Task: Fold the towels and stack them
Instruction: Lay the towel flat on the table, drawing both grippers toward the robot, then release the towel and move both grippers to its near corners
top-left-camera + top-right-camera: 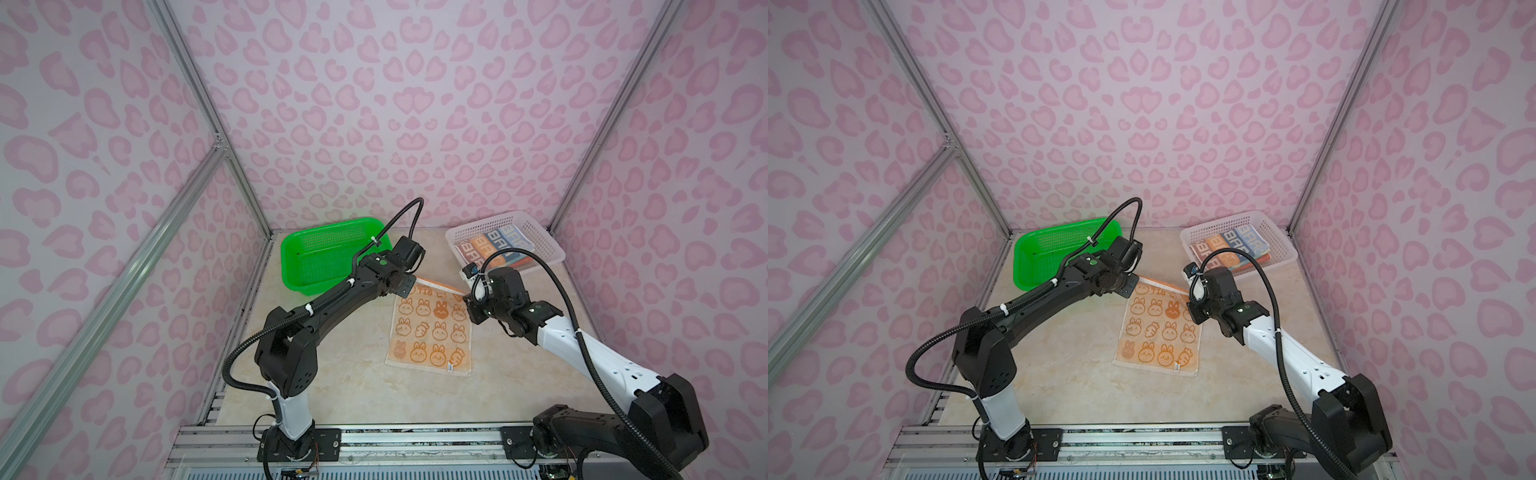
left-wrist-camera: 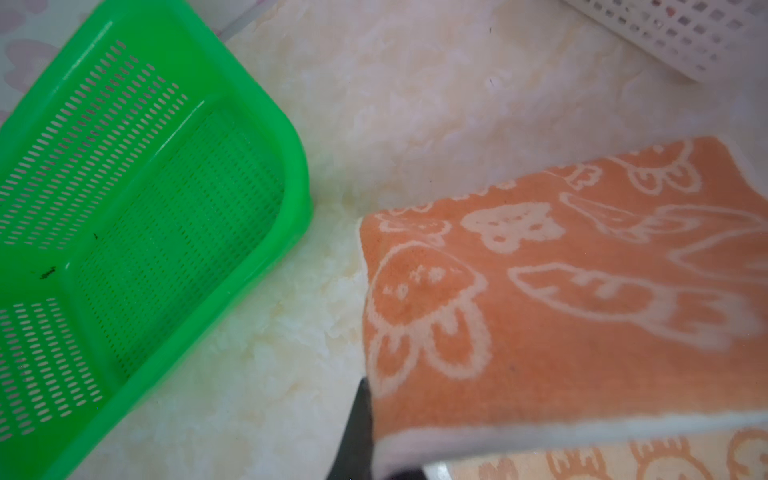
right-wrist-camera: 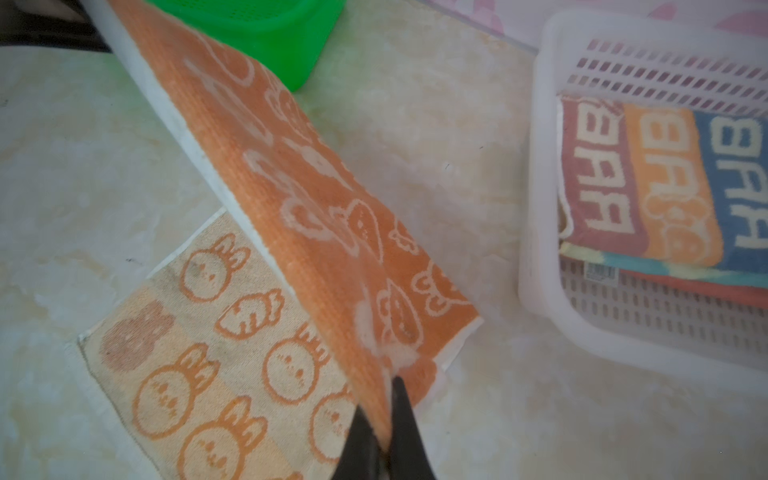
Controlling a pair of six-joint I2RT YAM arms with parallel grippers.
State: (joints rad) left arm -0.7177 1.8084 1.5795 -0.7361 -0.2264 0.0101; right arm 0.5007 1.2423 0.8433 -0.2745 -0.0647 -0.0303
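My right fingers are pinched shut on one far corner of the orange bunny towel. My left fingers are closed on the other far corner, though only one of them shows past the cloth.

The marble-look table carries everything. The bunny towel lies a little right of its centre, pale side up. The towel's 12 o'clock edge is lifted off the table between my two grips, showing the darker orange side with white bunnies and carrots. Its 6 o'clock edge lies flat.

At the table's 11 o'clock stands the green perforated basket, near my left wrist. At 1 o'clock stands the white perforated basket. In the white basket lies the folded striped towel, in brown, orange and blue with white block letters. It rests on top of other folded cloths.
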